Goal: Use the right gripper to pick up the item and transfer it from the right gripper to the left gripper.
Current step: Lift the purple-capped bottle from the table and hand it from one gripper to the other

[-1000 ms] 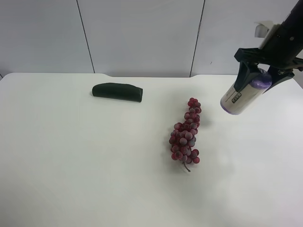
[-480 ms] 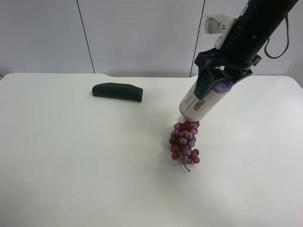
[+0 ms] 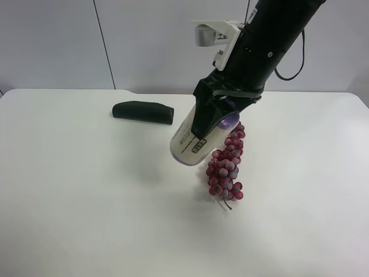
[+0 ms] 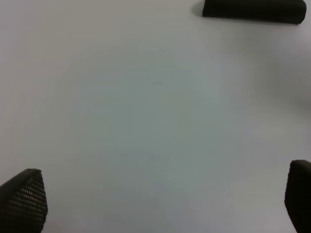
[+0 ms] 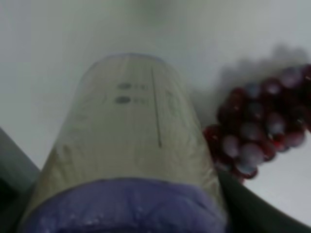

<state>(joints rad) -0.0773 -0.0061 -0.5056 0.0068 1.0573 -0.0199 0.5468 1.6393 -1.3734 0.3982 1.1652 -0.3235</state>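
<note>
The white table [image 3: 86, 202] fills the high view. Its far edge runs along a pale panelled wall, with a small step in that edge near 11 o'clock. The near left part and the 9 o'clock side lie bare, so the widest free room is there.

The right arm [image 3: 265, 46] comes in from 1 o'clock, bulky and black, slanting down toward the table's middle. A white bracket [image 3: 216, 32] juts from its wrist. The print on the bracket is too small to read.

The grapes [image 3: 226, 167] lie just right of centre, stem end toward 6 o'clock. A dark green oblong [image 3: 143, 112] lies near the far edge at 11 o'clock, well apart from them.

The right pincer [image 3: 214, 118] grips the roll [image 3: 193, 141] by its upper purple end. The roll hangs clear of the table, tilted with its lower end toward 7 o'clock, at 10 o'clock of the grapes and overlapping their top in this view. Whether they touch, I cannot tell. Its cream label carries dark print, blurred even in the right wrist view.

The left pincer [image 4: 160, 196] hovers over bare table, spread wide, with the oblong far ahead of it.
</note>
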